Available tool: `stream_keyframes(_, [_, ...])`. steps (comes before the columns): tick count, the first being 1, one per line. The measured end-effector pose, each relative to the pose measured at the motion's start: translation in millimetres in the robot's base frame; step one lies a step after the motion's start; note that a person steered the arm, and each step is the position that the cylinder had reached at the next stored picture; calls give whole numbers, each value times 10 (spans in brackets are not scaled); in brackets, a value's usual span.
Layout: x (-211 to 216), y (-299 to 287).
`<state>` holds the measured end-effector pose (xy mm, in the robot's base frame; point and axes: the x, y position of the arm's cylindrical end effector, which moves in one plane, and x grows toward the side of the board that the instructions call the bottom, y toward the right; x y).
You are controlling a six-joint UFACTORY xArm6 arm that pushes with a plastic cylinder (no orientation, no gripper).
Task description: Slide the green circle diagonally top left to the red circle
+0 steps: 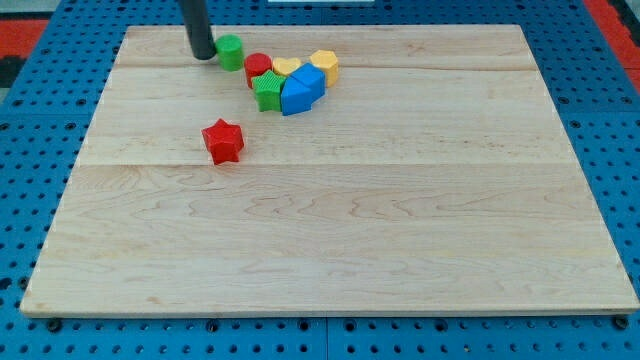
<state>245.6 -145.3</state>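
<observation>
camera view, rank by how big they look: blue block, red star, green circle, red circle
1. blue block
2. red star, though it sits nearer the view's bottom, so that may flatter it
3. green circle and red circle, which look alike

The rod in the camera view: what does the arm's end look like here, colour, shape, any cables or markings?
Only a straight, dark, near-black cylindrical rod shows, entering from the view's top. My tip is plain and blunt, with a faint sheen. No cables, markings or labels are visible.

Wooden board (330,250) under scattered coloured blocks (290,80)
</observation>
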Motion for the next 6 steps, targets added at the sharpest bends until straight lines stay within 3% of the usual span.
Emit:
stream_keyframes(3, [-302,61])
stream_keyframes(6, [-213,-233])
